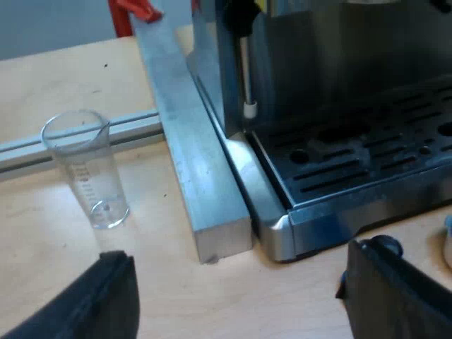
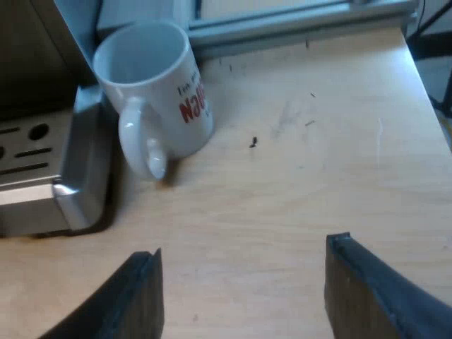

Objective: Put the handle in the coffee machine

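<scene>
Left gripper [image 1: 236, 282] first: spread wide with nothing in it, hanging low over the table [image 1: 63, 240], just off the corner of the machine [image 1: 339, 70]. A clear glass [image 1: 88, 169] stands upright near it. A metal bar [image 1: 191, 155] lies along the machine's side, right up against it as far as I can tell. The wand [image 1: 247, 70] hangs down over the tray [image 1: 367, 152]. There's a red bit [image 1: 134, 8] past the bar's far end, and I can't tell what it is.

Right gripper [image 2: 244, 268]: also spread wide and empty, over bare table. The mug [image 2: 159, 85] stands upright just beside the machine's other corner, maybe touching it, with its ear turned toward the gripper.

The holder: honestly, I can't tell where it is right now, so I'd say finding it comes first. Going by what it is, I'd expect it to be stiff and head-heavy, a metal cup on a long dark grip. It shouldn't be fragile, though the metal part is probably a bit slippery. I'd pinch the dark grip close to the metal end so it doesn't droop, leaving room to twist it into the machine's front.

Count: two grippers, one machine, one wand, one tray, one glass, one bar, one mug, one red bit.
</scene>
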